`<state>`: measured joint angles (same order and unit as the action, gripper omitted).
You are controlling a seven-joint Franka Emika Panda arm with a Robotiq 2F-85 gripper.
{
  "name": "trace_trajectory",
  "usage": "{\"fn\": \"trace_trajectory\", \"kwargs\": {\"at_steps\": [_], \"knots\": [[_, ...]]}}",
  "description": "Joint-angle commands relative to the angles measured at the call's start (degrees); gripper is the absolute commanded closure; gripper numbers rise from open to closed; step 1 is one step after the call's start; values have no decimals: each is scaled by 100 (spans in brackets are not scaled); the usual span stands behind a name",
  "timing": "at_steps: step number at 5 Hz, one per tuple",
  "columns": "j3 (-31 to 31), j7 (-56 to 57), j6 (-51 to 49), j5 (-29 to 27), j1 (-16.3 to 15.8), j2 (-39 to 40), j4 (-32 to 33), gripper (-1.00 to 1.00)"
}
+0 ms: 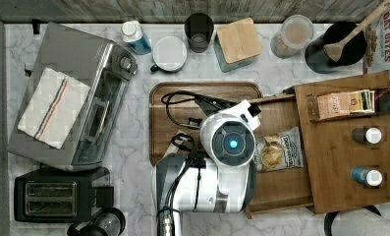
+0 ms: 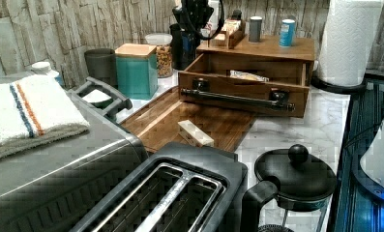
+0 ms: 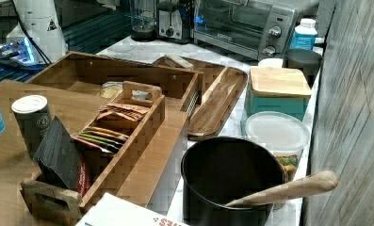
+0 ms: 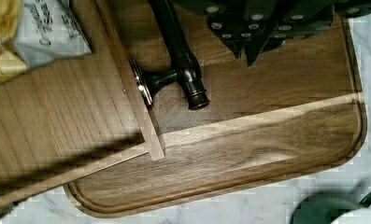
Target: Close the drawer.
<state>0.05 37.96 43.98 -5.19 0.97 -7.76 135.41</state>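
The white arm [image 1: 217,167] reaches up from the top view's lower edge, its wrist bent to point straight down. The dark pincer [image 4: 248,28] hangs below the wrist.

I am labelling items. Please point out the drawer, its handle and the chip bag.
drawer [image 2: 250,94], left view, front panel.
handle [image 2: 238,99], left view, bar middle.
chip bag [image 1: 281,150], top view, bag middle.

"CINNAMON OAT BITES" on cereal box [image 1: 385,34], chip bag [image 1: 280,150] txt unreadable
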Motion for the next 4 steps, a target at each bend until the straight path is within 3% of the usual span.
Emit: {"fn": "trace_trajectory", "kwargs": {"at_steps": [1,2,4], "knots": [[533,-108,1069,553,-326,-185,914,100],[612,-317,1067,838,-360,-47,940,100],[359,338,947,940,-209,267,1005,100]]}}
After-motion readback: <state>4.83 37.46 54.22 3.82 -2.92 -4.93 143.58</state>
